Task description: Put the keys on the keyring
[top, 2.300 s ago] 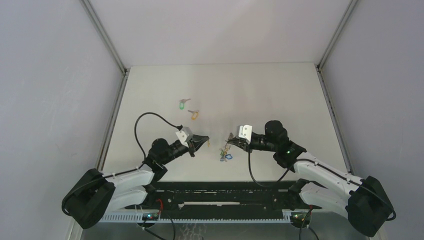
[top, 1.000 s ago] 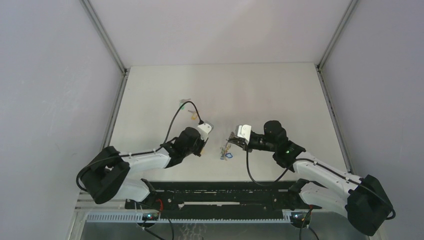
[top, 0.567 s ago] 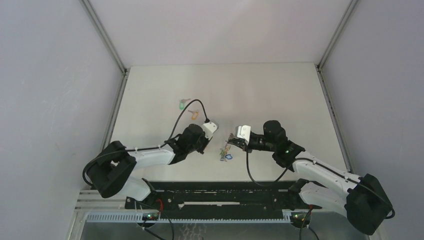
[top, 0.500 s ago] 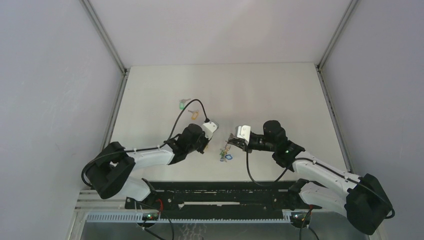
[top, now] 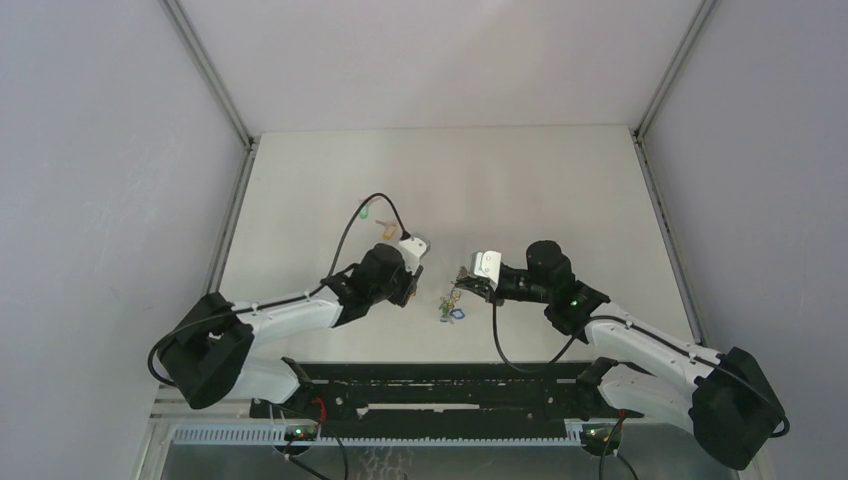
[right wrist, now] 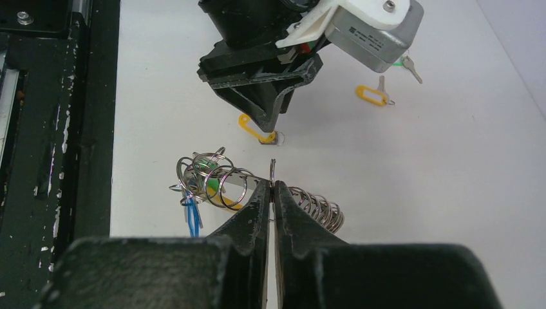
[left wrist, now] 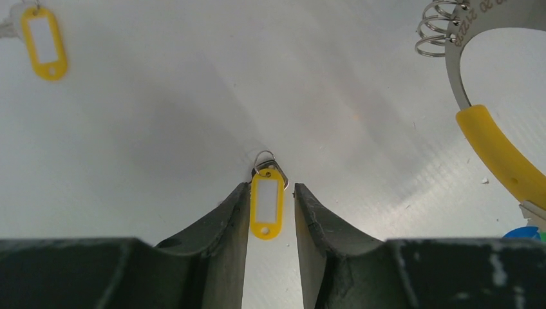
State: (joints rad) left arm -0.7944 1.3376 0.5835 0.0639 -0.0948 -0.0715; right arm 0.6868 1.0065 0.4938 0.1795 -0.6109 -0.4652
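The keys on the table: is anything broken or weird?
Nothing looks broken. One yellow-tagged key lies flat inside the open left gripper, and a second key lies farther off. Both are loose, apart from the keyring pinched by the right gripper.

White matte tabletop (top: 520, 180) is sitting inside pale grey panel walls (top: 100, 150) — black metal rail (top: 450, 378) is running along its near edge, white slotted cable duct (top: 450, 435) lying below.

Top camera overhead above table (top: 450, 170); wrist cameras close, facing each other, sharing yellow-tagged key (left wrist: 266, 205).
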